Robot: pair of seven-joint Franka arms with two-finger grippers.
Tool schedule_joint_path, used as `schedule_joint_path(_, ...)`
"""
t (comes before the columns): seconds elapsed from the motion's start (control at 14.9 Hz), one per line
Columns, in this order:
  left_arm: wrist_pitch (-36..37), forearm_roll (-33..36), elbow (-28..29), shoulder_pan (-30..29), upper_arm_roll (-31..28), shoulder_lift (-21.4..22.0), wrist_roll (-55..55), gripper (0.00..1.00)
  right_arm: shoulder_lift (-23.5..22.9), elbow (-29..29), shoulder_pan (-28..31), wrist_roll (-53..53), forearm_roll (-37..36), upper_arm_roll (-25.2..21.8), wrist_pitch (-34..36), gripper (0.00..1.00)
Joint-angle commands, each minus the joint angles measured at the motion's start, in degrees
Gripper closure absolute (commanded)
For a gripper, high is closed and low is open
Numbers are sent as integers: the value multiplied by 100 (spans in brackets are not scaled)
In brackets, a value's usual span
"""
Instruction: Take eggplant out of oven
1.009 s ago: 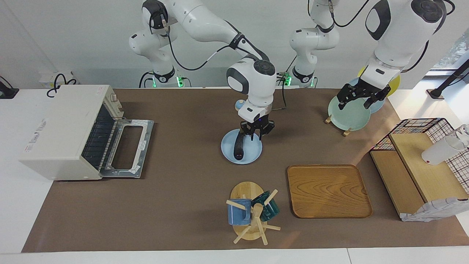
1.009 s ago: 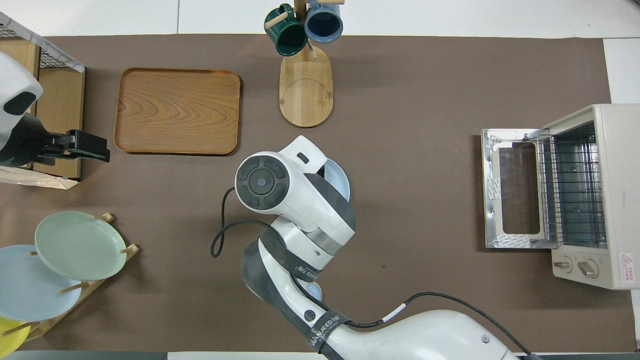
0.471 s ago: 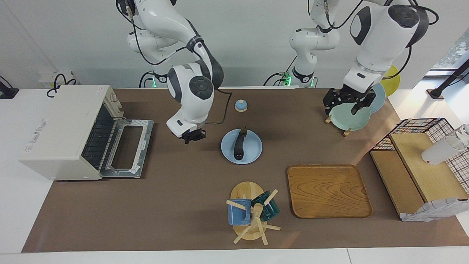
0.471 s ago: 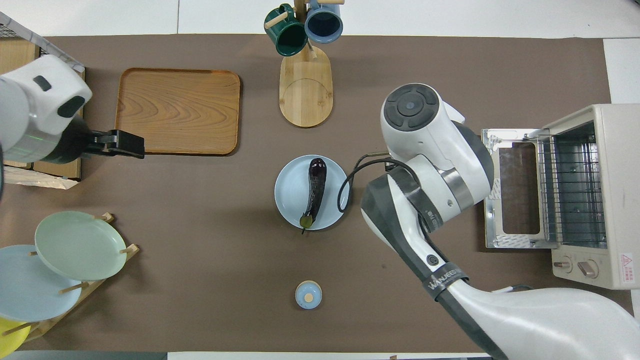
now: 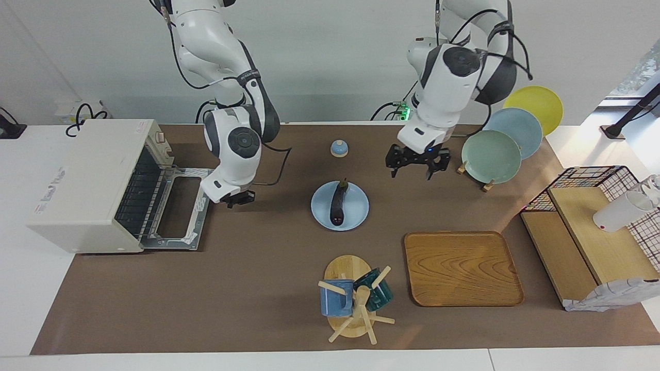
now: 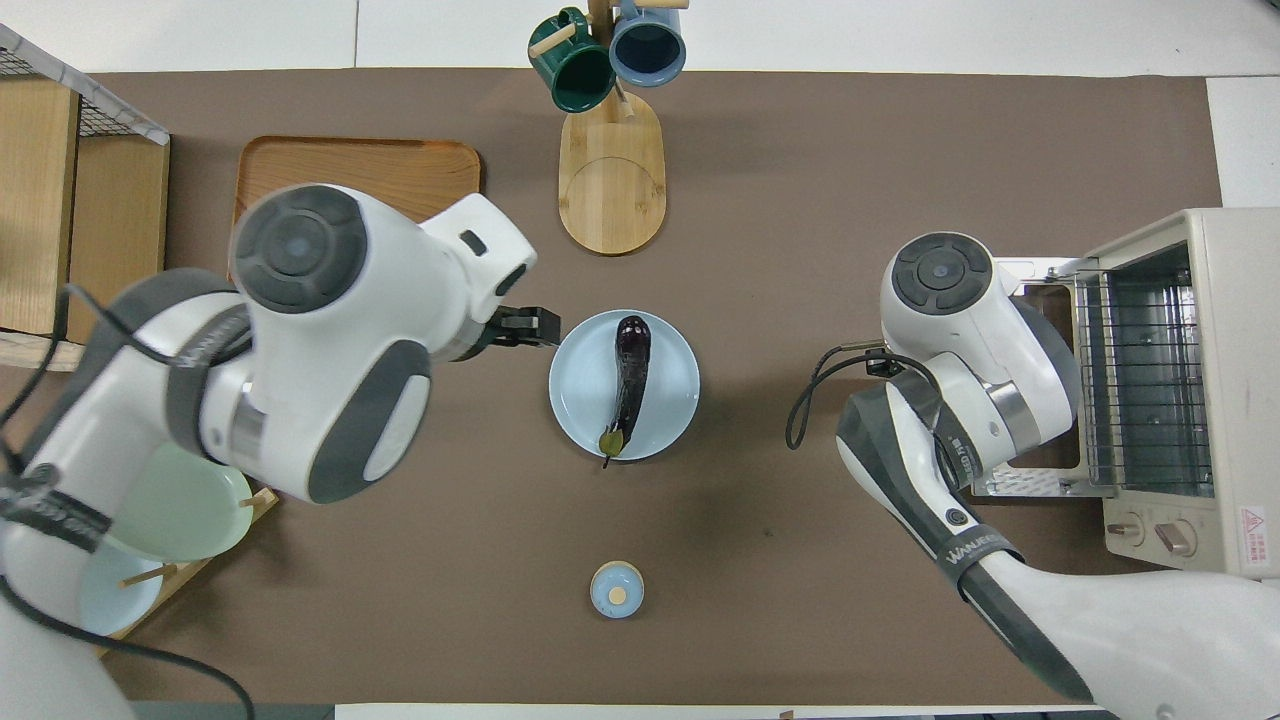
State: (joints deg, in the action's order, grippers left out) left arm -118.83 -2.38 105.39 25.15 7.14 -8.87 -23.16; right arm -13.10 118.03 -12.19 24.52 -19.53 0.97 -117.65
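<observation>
Robot lab: two arms, staged kitchenware table [image 5: 258, 288].

The left gripper [image 5: 414, 166] is held raised, fingers [image 5: 430, 170] spread apart and pointed down. The right gripper [image 5: 238, 199] is held low, wrist bent downward.

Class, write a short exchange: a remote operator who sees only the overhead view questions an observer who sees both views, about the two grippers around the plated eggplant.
Operator: A wrist by the oven hides whatever is under it. What is there?
Observer: The right gripper, hanging beside the edge of the open oven door.
Operator: Does the black tip beside the eggplant's blue plate touch it?
Observer: No. That is the left gripper, open and up in the air, apart from the plate.
</observation>
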Motion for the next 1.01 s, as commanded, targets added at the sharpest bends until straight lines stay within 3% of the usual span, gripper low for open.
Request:
schedule_joint_path(0.0, -964, -35, 498, 472, -107, -202, -312, 0, 238, 290, 173, -237, -121, 87, -205, 100)
schedule_joint_path(0.34, -1721, -35, 570, 1035, -107, -992, -356, 0, 300, 607, 454, -237, -192, 87, -566, 98)
schedule_joint_path(0.81, -2030, -35, 588, 1194, -107, -1284, -383, 0, 308, 677, 709, -483, -192, 87, -601, 97)
schedule_joint_path(0.87, -2013, -35, 579, 1185, -107, -1284, -383, 2, 308, 677, 718, -483, -192, 87, -601, 97)
schedule_joint_path(0.94, -2013, -35, 579, 1185, -107, -1293, -374, 15, 308, 677, 709, -492, -192, 87, -593, 97)
